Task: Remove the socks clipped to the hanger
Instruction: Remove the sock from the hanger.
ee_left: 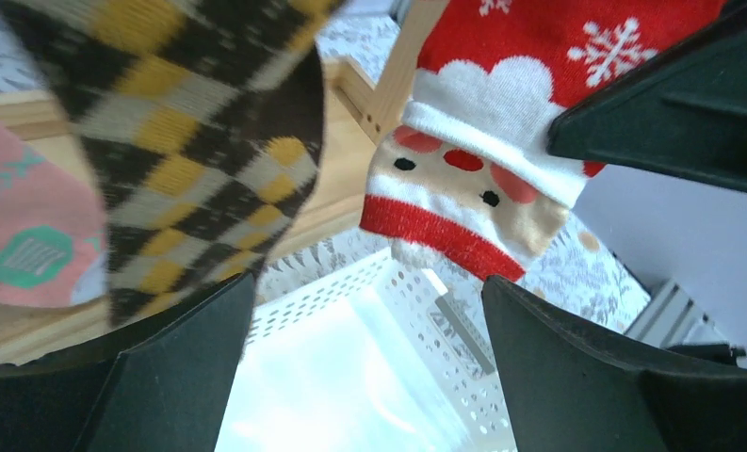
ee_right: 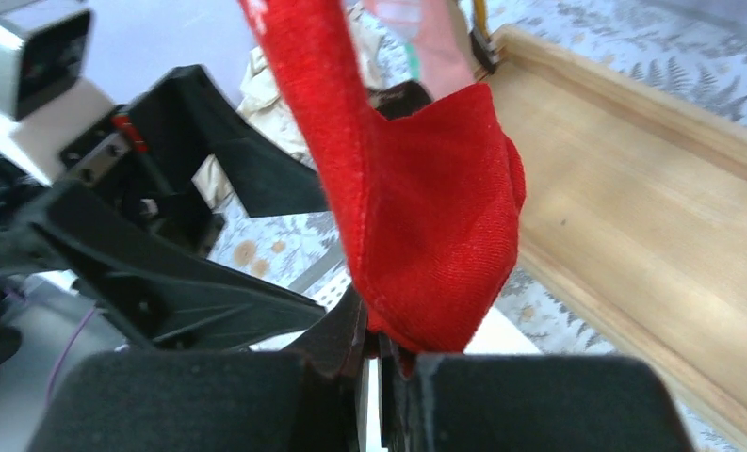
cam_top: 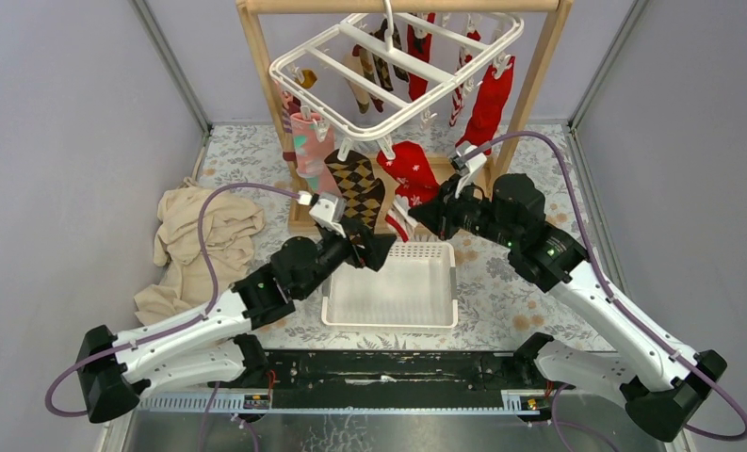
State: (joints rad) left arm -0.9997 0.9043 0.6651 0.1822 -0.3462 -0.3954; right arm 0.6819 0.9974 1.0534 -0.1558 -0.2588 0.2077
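Note:
The white grid hanger (cam_top: 397, 66) hangs from the wooden rack (cam_top: 539, 85) with several socks clipped under it. A brown-black argyle sock (cam_top: 355, 188) and a red snowflake sock (cam_top: 412, 174) hang lowest at the front. A pink patterned sock (cam_top: 308, 141) is to their left and a plain red sock (cam_top: 487, 104) at the right. My right gripper (ee_right: 379, 353) is shut on the side edge of the red sock (ee_right: 426, 217). My left gripper (ee_left: 369, 358) stands open and holds nothing, just below the argyle sock (ee_left: 190, 141) and the red sock's Santa face (ee_left: 482, 179).
A white perforated basket (cam_top: 393, 287) sits on the floral table below both grippers. A pile of tan cloth (cam_top: 200, 250) lies at the left. The rack's wooden base (ee_right: 633, 217) is close behind the right gripper. Grey walls close in both sides.

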